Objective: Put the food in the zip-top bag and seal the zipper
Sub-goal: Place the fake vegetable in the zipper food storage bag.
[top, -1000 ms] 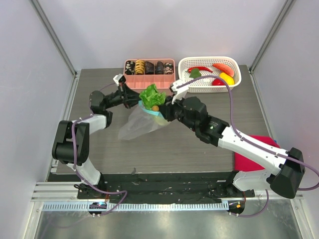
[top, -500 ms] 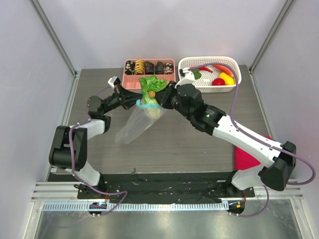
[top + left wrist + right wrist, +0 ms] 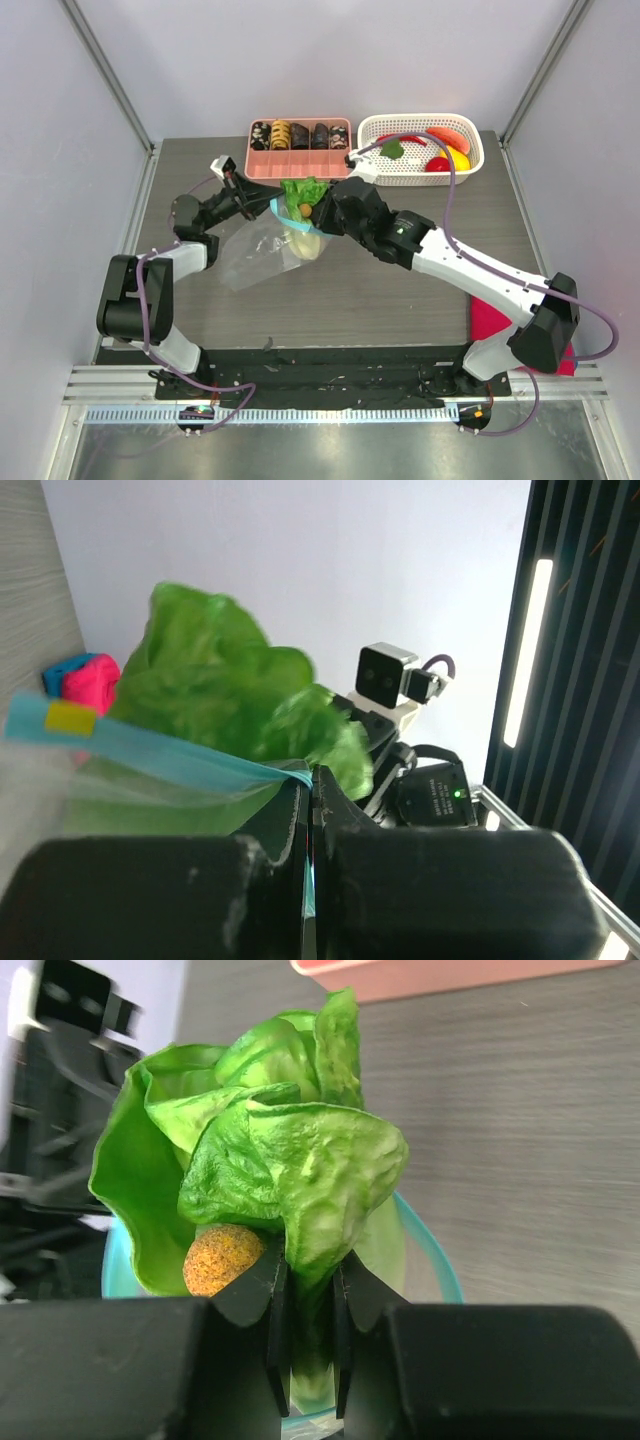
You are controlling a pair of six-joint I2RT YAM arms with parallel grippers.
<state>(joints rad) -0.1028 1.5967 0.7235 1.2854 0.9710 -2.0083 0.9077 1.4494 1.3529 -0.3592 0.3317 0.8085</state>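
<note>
The clear zip-top bag (image 3: 258, 255) hangs open above the table, its light-blue zipper strip (image 3: 280, 210) forming a ring at the mouth. My left gripper (image 3: 262, 204) is shut on the zipper strip (image 3: 180, 763) at the bag's left rim. My right gripper (image 3: 318, 213) is shut on the stem of the green lettuce (image 3: 280, 1175) and holds it in the bag's mouth (image 3: 440, 1260). An orange speckled ball (image 3: 222, 1258) sits beside the lettuce stem. The lettuce also shows in the top view (image 3: 303, 192) and the left wrist view (image 3: 220, 690).
A white lattice basket (image 3: 470, 160) at the back right holds a red chili (image 3: 400, 139), a red tomato (image 3: 437, 164), yellow and orange pieces. A pink compartment tray (image 3: 300, 165) with dark rolls stands at the back middle. A red-pink cloth (image 3: 490, 320) lies under the right arm.
Both grippers and the bag shifted left and lower. The lettuce has gone down from above the bag's mouth into the blue rim. The bag's body swung left.
</note>
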